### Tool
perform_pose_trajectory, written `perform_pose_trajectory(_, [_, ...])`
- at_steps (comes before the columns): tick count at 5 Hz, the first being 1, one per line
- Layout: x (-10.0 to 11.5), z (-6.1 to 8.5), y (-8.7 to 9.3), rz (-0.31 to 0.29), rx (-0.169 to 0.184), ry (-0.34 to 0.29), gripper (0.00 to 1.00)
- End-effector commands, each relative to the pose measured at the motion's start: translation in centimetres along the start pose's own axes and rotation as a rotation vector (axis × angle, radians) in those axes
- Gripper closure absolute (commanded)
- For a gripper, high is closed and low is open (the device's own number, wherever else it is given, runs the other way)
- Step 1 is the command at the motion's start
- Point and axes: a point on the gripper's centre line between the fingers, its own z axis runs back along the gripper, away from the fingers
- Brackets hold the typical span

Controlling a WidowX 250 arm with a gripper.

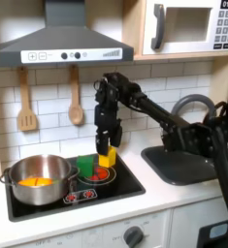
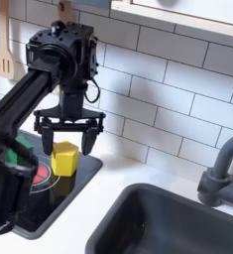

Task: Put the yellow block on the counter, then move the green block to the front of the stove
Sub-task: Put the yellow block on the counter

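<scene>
— Well, note the claw (image 2: 70,142) first: its fingers are spread wide, released, gripping nothing, poised straight above the yellow block (image 2: 64,158).

— Where does that block sit?

— Directly below the claw, on the stove (image 2: 49,203), near the edge that borders the counter (image 2: 113,179). In the second exterior view it stands between and just under the fingertips, apparently untouched. I judge the spread is set to straddle it for a pick, since it has yet to reach the counter.

— And the green block (image 1: 86,166)?

— Just beside the yellow one, toward the first exterior view's left of the claw, also on the stove. Partly hidden in the second exterior view.

— Materials?

— Both blocks are small, boxy, flat-faced, in matte solid colour. The stove is a flat black panel with red rings. The counter is smooth, off-white, with a dark sink basin (image 2: 177,223) sunk in. Further left of the claw in the first exterior view stands a shiny steel pot (image 1: 38,180) holding something orange.

— Risk?

— The blocks stand close together; a finger could nudge the green one.
</scene>
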Motion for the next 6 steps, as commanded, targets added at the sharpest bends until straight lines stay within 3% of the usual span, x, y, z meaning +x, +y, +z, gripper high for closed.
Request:
perform_pose_trajectory(1, [-0.2, 0.1, 0.5, -0.005, 0.015, -0.002, 0.0])
perform_pose_trajectory(3, [-0.5, -1.6, 0.6, -0.022, 0.046, 0.037, 0.0])
perform_pose_trajectory(5, [-0.5, -1.4, 0.7, -0.022, 0.045, 0.031, 0.0])
perform_pose_trajectory(6, [-0.5, -1.4, 0.7, -0.022, 0.045, 0.031, 1.0])
